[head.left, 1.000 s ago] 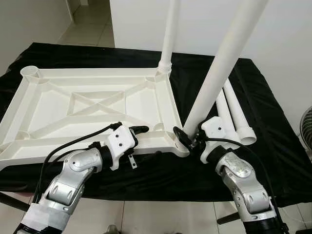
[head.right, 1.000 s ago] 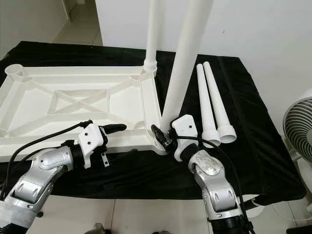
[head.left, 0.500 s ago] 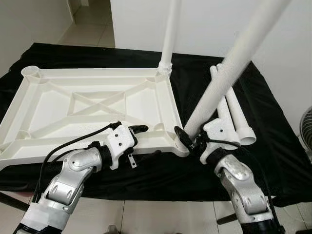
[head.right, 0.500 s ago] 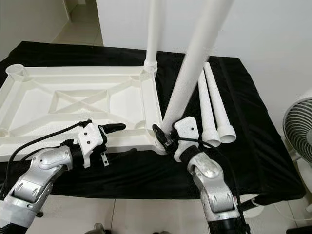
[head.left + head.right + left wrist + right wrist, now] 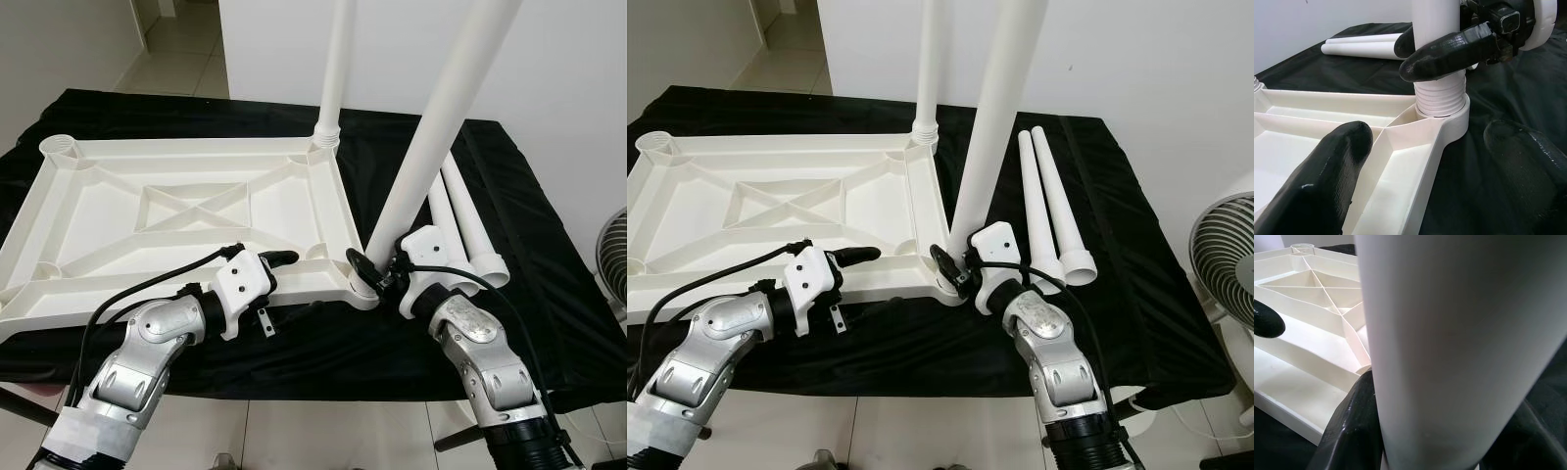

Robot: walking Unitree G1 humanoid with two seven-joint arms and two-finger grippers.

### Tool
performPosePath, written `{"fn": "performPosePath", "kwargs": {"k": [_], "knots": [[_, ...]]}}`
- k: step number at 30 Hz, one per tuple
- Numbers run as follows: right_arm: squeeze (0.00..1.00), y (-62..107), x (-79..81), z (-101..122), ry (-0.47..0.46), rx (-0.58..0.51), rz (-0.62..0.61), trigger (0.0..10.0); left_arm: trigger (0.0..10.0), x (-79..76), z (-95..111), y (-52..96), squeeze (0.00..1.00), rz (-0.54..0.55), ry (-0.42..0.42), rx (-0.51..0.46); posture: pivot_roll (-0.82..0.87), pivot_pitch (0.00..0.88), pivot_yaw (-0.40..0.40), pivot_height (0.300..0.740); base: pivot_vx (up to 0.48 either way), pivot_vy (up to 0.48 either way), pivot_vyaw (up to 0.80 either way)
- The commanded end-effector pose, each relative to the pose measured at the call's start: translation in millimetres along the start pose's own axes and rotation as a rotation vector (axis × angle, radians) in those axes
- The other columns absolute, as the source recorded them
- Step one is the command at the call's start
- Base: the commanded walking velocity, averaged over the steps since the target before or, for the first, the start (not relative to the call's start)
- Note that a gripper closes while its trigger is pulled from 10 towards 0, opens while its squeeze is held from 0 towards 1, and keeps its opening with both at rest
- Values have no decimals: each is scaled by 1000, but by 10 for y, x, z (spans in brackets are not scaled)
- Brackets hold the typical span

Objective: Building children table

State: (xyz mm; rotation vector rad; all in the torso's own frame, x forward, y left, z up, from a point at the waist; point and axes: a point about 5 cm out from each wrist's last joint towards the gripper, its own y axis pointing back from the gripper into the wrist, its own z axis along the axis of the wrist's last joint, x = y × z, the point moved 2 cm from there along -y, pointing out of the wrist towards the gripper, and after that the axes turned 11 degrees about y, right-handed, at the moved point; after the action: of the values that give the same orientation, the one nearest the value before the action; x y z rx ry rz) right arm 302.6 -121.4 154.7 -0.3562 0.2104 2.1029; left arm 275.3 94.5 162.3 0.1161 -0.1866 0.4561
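Tabletop [image 5: 186, 211], white plastic, lies underside up on the black-draped bench [image 5: 549, 294], ribs forming a cross. Right tool [image 5: 377, 277] grips the base of a white leg [image 5: 431, 127], fingers closed around it just above its threaded end, which sits in the near right corner socket [image 5: 1449, 120]; the leg stands almost upright, leaning slightly to the right. Left tool [image 5: 279, 259] rests at the near rim of the tabletop, its fingers [image 5: 1327, 181] spread wide and holding nothing. A second leg [image 5: 333, 69] stands upright in the far right corner socket. Two spare legs [image 5: 1053, 211] lie side by side on the cloth right of the tabletop. A fan [image 5: 1220, 255] stands beyond the bench's right edge.
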Motion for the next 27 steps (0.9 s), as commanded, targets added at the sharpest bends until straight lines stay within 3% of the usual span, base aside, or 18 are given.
{"fn": "performPosePath", "kwargs": {"k": [1,9,12,16,27], "knots": [[0,102,87,-413,-68,183,6,10000,10000,16,6,6,0,6,-5,-4,138,110,-36,740,0,0,0],[0,102,87,-413,-68,183,6,10000,10000,16,6,6,0,6,-5,-4,138,110,-36,740,0,0,0],[0,94,42,-427,-186,203,-65,10000,10000,9,11,-7,0,-2,-6,-6,134,113,-31,740,0,0,0],[0,90,20,-450,-227,214,-81,10000,10000,9,11,-11,0,-3,-8,-5,136,112,-33,740,0,0,0],[0,108,-22,-503,-223,234,-107,10000,10000,9,7,0,0,1,-8,-5,136,108,-35,740,0,0,0]]}}
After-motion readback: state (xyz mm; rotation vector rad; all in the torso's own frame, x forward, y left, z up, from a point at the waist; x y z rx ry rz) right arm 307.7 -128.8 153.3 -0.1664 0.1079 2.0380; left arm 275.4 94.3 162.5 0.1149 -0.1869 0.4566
